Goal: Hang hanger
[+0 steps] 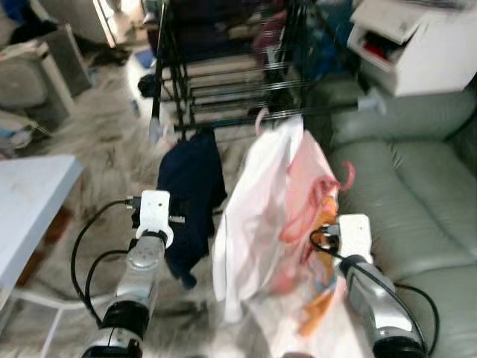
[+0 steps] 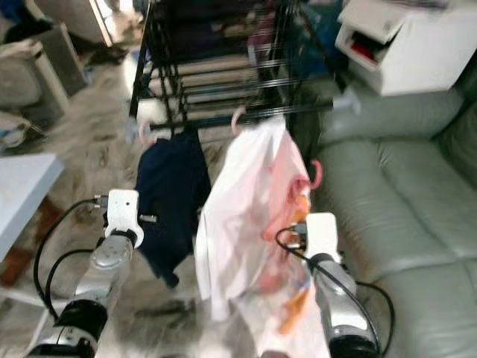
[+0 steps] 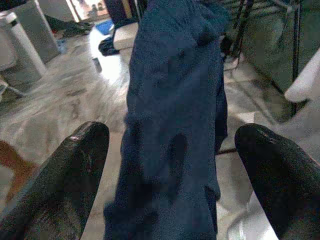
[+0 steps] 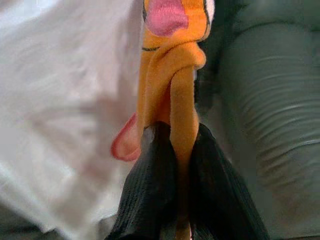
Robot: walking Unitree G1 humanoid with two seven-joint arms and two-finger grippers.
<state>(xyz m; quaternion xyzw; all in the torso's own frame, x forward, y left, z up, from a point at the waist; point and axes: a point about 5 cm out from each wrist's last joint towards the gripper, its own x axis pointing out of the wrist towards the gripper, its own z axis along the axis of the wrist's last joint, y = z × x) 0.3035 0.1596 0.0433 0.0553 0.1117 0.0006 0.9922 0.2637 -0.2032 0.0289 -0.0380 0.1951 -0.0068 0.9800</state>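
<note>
A pink hanger carrying a pink and orange garment hangs in front of the black drying rack; its hook is below the rack's front bar. My right gripper is shut on a twisted orange part of that garment, with a pink piece beside its fingers. A navy garment hangs from the rack's front bar. My left gripper is open just in front of the navy garment, not touching it.
A grey-green sofa lies on the right, close to my right arm. A white cabinet stands behind it. A white table is on the left, and clutter lies on the floor at the far left.
</note>
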